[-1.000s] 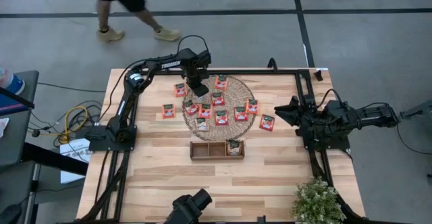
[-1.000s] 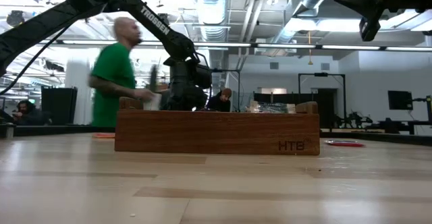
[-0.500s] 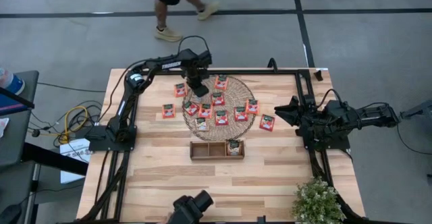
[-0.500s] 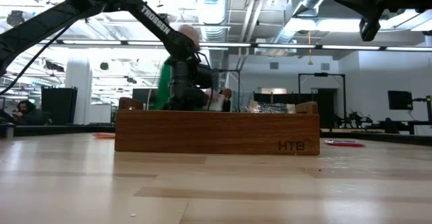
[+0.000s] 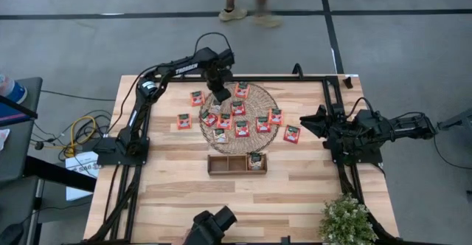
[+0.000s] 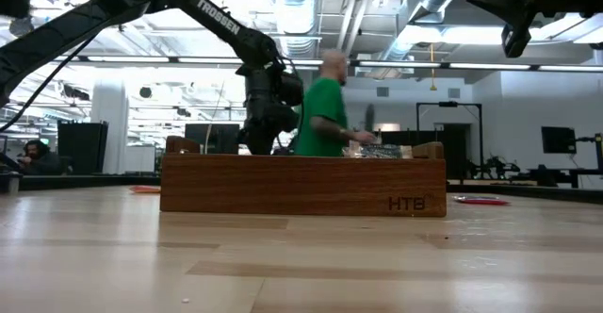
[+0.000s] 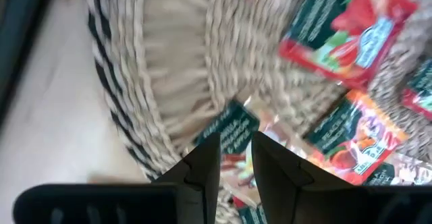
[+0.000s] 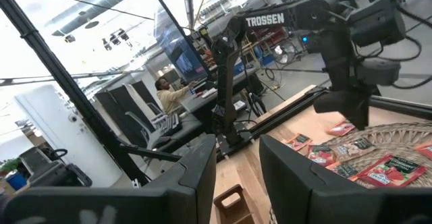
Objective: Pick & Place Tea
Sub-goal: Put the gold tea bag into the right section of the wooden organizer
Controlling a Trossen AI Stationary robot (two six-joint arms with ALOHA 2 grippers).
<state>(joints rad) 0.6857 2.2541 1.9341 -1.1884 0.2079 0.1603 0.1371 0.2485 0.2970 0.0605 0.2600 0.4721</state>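
Lifted slightly, left gripper (image 7: 235,158) hovers empty over flat foil tea sachets on the round woven mat (image 5: 262,101); one sachet sits in the brown wooden tray (image 5: 221,164), many remain; right gripper (image 8: 237,158) idles, jaws apart.

Counts, high view: tea sachets (image 5: 242,128) about eleven loose in sight, more possibly hidden under the left arm. One more in the wooden tray (image 5: 237,163). One woven mat (image 5: 258,106). One potted plant (image 5: 346,219). Two arms.
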